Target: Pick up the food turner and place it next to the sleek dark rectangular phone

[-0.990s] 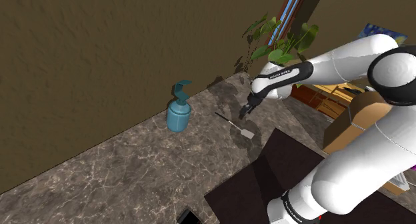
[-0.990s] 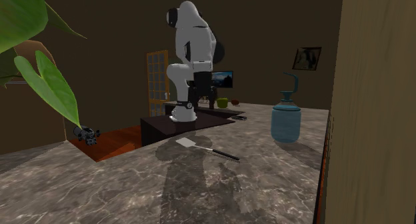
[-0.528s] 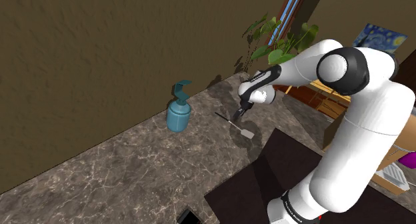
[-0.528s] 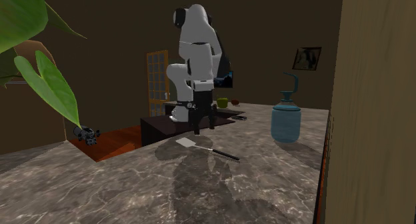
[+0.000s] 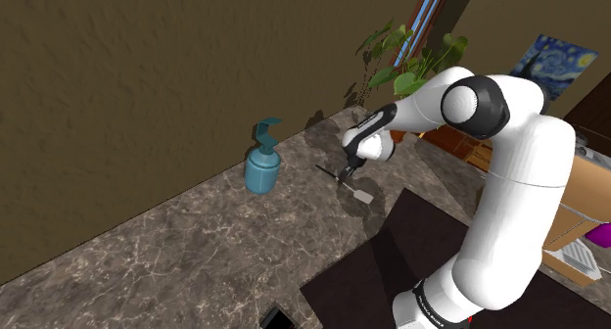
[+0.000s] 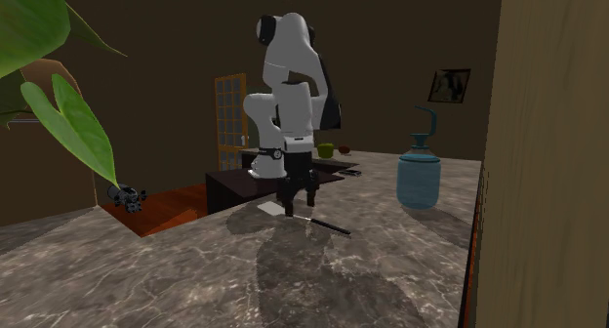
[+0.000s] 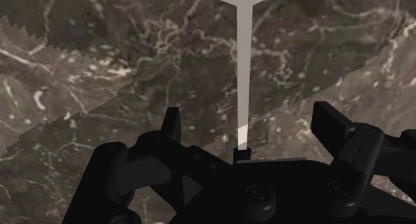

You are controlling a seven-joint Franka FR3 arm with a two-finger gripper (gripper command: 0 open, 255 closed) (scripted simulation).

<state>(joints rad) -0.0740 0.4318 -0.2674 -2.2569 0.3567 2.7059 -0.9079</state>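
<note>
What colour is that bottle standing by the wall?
The bottle is teal blue. The shoulder view shows it best.

Landmark: the teal pump bottle [image 5: 261, 168], standing upright on the brown marbled stone counter [image 5: 166, 244], near the brown textured wall [image 5: 147, 72]. Between bottle and dark box stand [image 5: 411, 254] the counter is open, save the white-bladed, dark-handled food turner [image 5: 361, 193] lying flat. Well to the shoulder view's right of the bottle, a green leafy plant [image 5: 406, 68] overhangs the counter.

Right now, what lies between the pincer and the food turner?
Nothing. In the wrist view the open pincer straddles the pale shank of the food turner, with only bare marbled counter between each finger and it.
</note>
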